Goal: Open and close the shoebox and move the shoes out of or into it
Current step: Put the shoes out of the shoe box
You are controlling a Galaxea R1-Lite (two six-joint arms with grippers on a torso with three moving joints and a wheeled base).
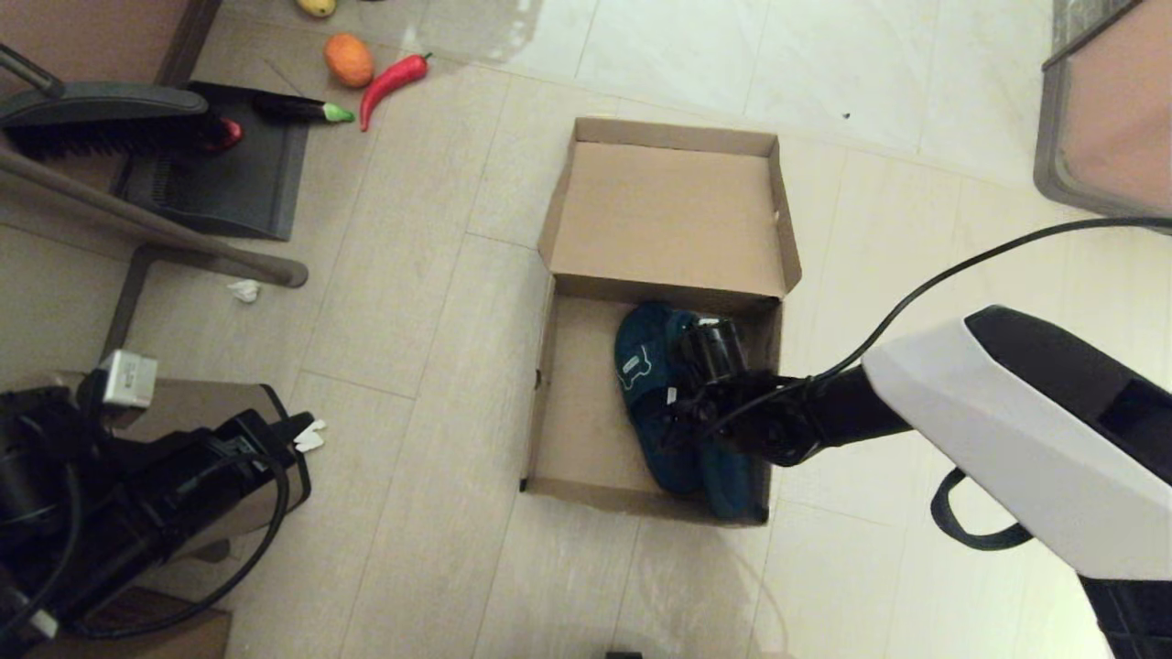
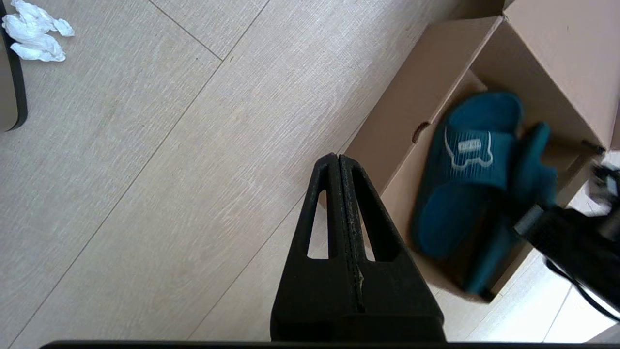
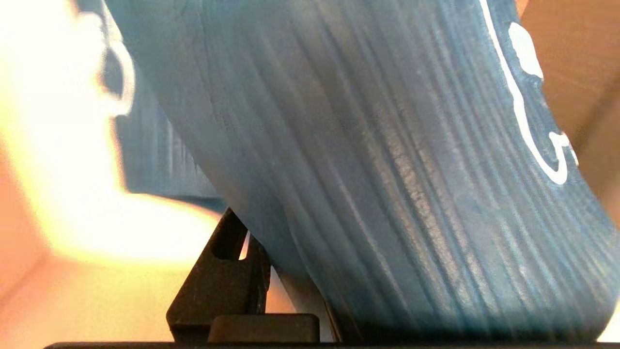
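From the head view, the shoebox (image 1: 586,403) stands on the floor with its hinged lid (image 1: 668,215) thrown fully back, and the shoes (image 1: 682,412) sit together against its right-hand wall. The right gripper (image 1: 682,403) reaches into the box over them; its fingers are hidden behind the wrist here. The left gripper (image 1: 307,437) is parked well above the floor on the left, well apart from the box. In the left wrist view, the left gripper (image 2: 339,162) has its fingers pressed flat together, holding nothing, over bare floor beside the box; one slipper (image 2: 460,179) lies sole-down, while the second slipper (image 2: 530,167) is tipped on edge against it, where the right arm comes in. In the right wrist view, a slipper (image 3: 387,169) fills the frame right at the right gripper (image 3: 300,286), whose jaws stand part-way closed on the slipper's edge. Risk assessment: the grip appears to hold a thick section of soft material, so the slipper may fold and slide free during a lift. The raised slipper leans on its partner and may drag it, and a low exit path could catch the near box wall and shift the box.
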